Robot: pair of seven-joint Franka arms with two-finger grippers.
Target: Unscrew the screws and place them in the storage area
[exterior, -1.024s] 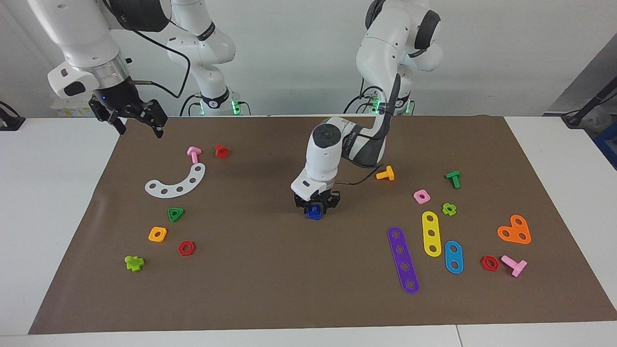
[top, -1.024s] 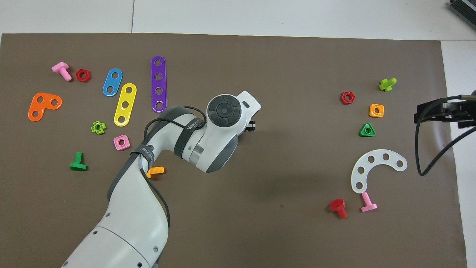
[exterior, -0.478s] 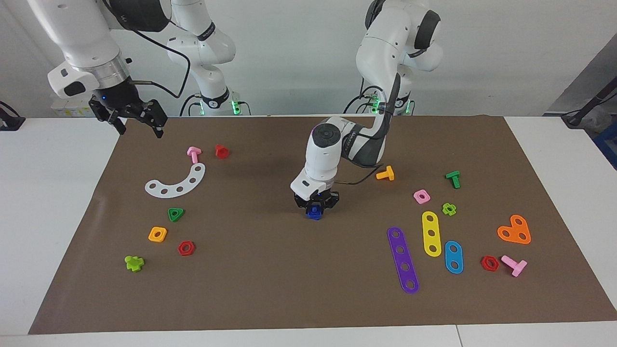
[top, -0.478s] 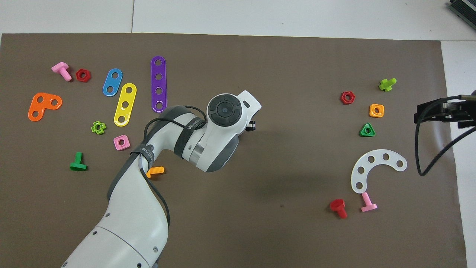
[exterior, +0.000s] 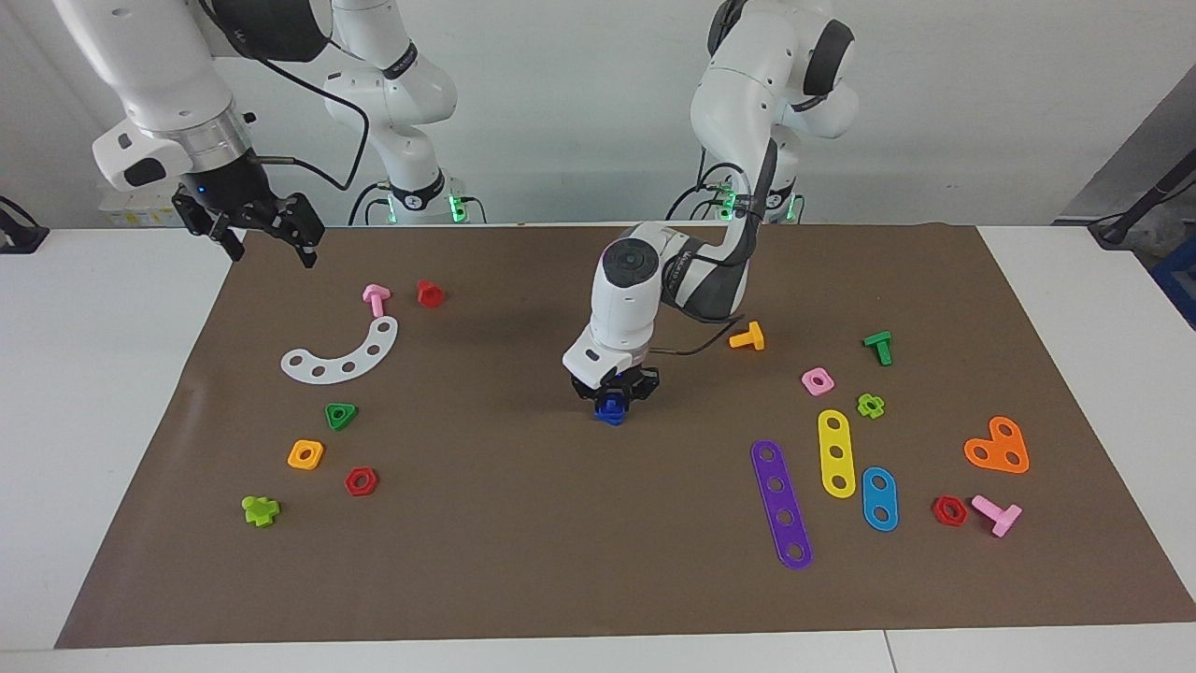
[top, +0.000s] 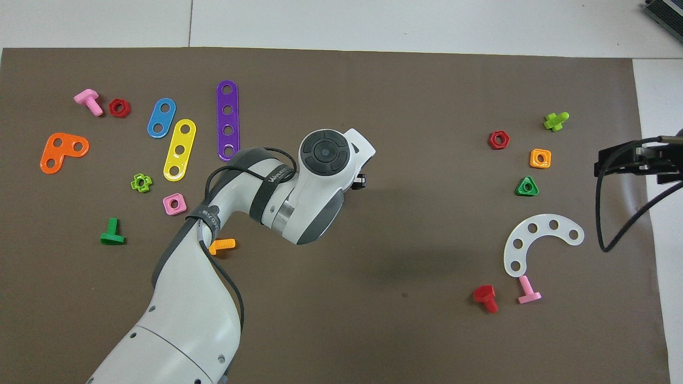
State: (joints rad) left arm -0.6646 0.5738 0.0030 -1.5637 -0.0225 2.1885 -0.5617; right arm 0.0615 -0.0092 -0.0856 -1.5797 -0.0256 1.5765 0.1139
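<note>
While the left tool point(exterior: 612, 400) grips the dark-blue screw point(exterior: 612, 409) at frame centre, the storage area point(exterior: 322, 411) lies centre-left; the right tool point(exterior: 271, 239) waits open, upper left.

The strap point(top: 273, 180) on the left arm bears unreadable white lettering.

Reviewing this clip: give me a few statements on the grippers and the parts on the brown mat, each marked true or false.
1. The left gripper is shut on the small dark-blue plastic bolt at mid-mat. True.
2. The right gripper holds a pink bolt. False: it is open and holds nothing, waiting above the mat's edge.
3. The white curved five-hole strip lies at the right arm's end of the brown paper mat. True.
4. The purple straight strip lies on the yellow one. False: the yellow strip lies beside it, apart.
</note>
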